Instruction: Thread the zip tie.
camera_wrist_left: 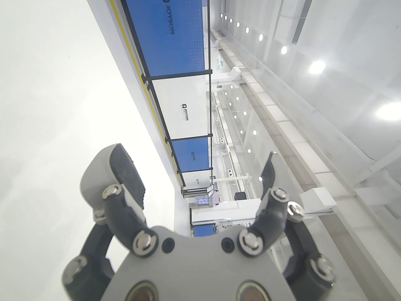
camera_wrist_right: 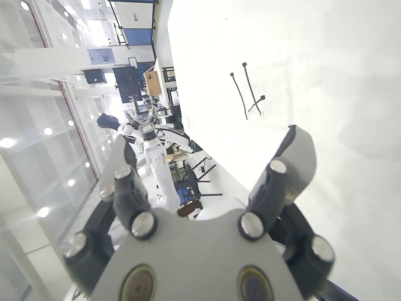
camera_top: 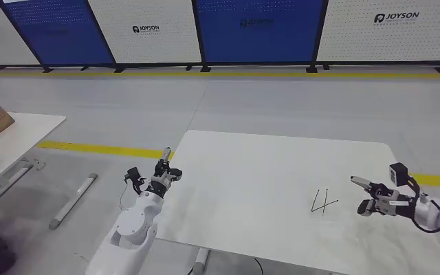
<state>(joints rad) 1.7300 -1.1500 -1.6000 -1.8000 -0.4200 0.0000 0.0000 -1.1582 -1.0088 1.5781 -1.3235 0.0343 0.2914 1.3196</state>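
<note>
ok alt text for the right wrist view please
Three black zip ties lie loose on the white table, two of them crossing, ahead of the open right gripper, which holds nothing.

bench [camera_top: 261, 172]: white top with rounded corners
on it: three black zip ties [camera_wrist_right: 256, 103] towards its right side
layout: two roughly side by side, the third crossing one
</note>
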